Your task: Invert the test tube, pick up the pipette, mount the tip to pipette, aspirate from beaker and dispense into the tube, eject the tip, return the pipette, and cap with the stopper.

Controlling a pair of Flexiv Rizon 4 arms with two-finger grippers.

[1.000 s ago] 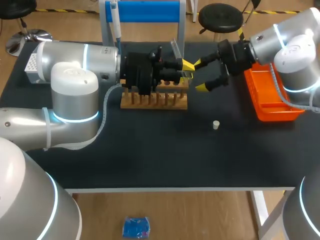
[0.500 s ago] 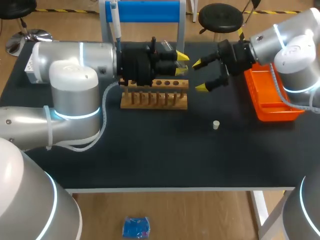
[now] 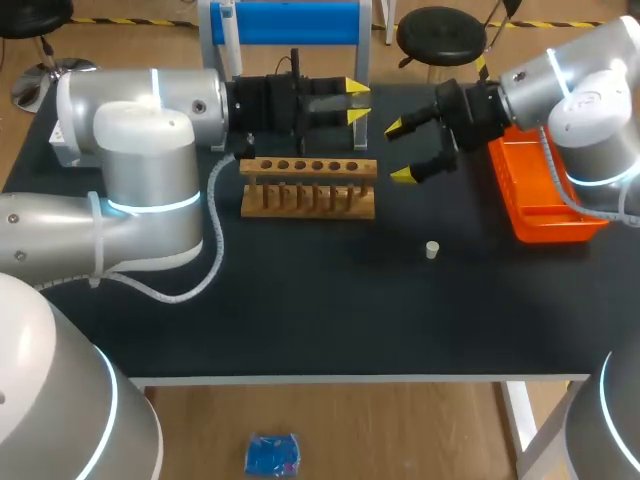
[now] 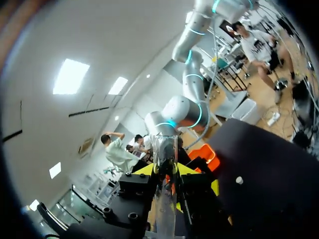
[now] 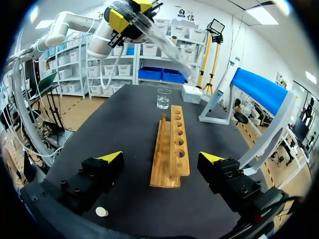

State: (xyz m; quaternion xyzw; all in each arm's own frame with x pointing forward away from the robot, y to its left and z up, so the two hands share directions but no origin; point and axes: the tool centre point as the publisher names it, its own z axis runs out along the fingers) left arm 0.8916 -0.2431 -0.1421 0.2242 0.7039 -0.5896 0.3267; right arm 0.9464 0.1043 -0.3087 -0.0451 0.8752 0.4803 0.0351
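Holding a clear glass test tube (image 4: 164, 159), my left hand (image 3: 356, 102) hovers above the back edge of the light wooden test tube rack (image 3: 308, 188), near its right end. Both yellow-tipped fingers press on the tube from two sides. The tube juts out past the fingertips, and in the right wrist view it slants down through the air over the rack's far end.

My right hand (image 3: 400, 150) hangs just beyond the right end of the rack. Its fingers are spread wide with nothing between them, and they point along the rack's row of holes.

A small white cylindrical stopper (image 3: 432, 250) lies on the black tabletop (image 3: 300, 310), in front of the rack and off to its right. A small clear glass beaker (image 5: 163, 98) stands past the rack's left end. A white and blue pipette (image 3: 231, 40) hangs on the blue stand (image 3: 290, 22) behind the rack. An orange plastic tray (image 3: 545, 205) sits well to the rack's right.
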